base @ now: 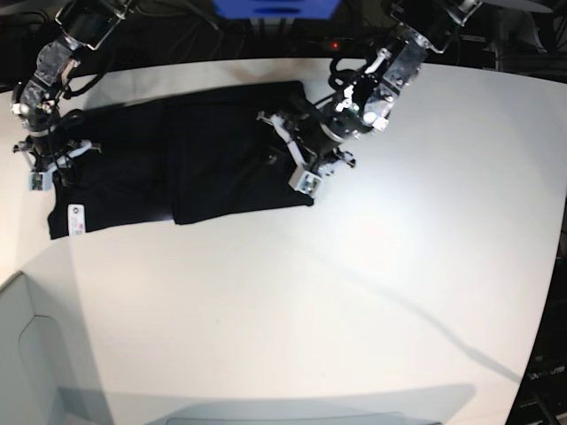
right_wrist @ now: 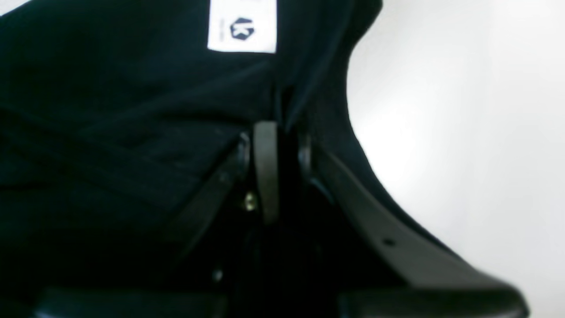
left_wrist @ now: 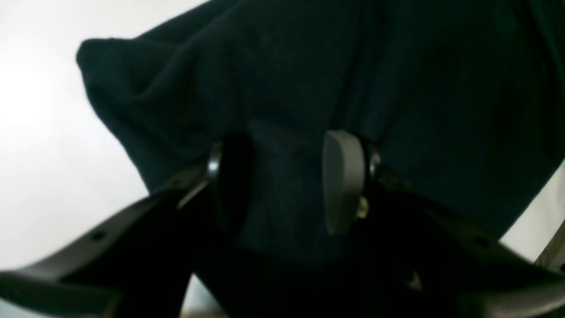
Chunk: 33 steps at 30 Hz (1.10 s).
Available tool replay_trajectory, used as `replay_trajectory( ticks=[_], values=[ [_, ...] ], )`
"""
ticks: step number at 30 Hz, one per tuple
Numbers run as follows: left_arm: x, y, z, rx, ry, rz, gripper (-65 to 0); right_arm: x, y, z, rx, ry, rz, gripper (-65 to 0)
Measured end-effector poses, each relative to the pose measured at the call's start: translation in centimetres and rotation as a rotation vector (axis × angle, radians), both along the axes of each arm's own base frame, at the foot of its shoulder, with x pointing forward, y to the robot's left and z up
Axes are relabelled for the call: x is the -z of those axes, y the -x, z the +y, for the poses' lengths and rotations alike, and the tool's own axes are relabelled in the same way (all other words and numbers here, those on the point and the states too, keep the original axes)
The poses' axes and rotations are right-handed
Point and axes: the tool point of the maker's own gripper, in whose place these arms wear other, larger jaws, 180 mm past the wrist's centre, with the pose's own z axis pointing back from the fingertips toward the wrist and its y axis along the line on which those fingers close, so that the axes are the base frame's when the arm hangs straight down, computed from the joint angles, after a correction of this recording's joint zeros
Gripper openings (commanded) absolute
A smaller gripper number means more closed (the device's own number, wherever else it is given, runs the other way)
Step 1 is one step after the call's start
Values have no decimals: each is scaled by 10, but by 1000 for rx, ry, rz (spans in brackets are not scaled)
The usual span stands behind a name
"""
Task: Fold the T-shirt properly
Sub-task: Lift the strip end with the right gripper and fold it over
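Note:
The black T-shirt lies partly folded on the white table at the back left. Its small white tag shows at the near left corner. At the shirt's right edge my left gripper is raised over the cloth. In the left wrist view the T-shirt shows in the gap of the left gripper, which is part open. At the shirt's left edge my right gripper pinches a fold. In the right wrist view the right gripper is shut on black cloth just below the tag.
A blue object and dark cables lie beyond the table's far edge. The table's left edge runs close to my right arm, with a grey surface below it at the near left.

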Motion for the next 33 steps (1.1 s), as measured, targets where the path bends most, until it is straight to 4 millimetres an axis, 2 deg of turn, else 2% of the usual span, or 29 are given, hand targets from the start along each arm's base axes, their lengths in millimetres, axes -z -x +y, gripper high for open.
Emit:
replay_trajectory(
  ticks=[4,7,9,11,13,16,18,22,25,27,29,33],
  values=[
    [-9,3,-1,5,-11,10,-363,-9,3,-5,4,44,32,-650],
    [-32,3,0,-17,38,-23,-362,-18,14,-10,31,101,74,-650],
    [-49,-5,13,-69,61,-63,-362,-30,18,-10,37,144,74,-650],
    [-59,-17,37,-150,51,-108,-362,-50,10,-8,31,178,26,-650],
    [-54,-19,61,-217,29,-98,-362,-74,-4,-1,27,194,-57,-650],
    [-26,-8,84,-273,-21,-18,-362,-96,-10,12,24,210,-123,-650],
    [-9,-3,86,-286,-32,27,-362,-104,-8,18,35,218,-135,-650],
    [-2,-17,76,-326,16,19,-362,-131,-11,37,48,222,-213,-650],
    [2,-26,68,-340,36,29,-362,-139,-16,59,-4,216,-240,-650],
    [5,-26,64,-344,48,37,-362,-138,-18,84,-76,176,-259,-650],
    [5,-27,64,-348,50,28,-362,-128,-15,120,-172,101,-252,-650],
    [4,-28,64,-348,50,28,-362,-106,6,203,-376,-49,-198,-650]
  ],
)
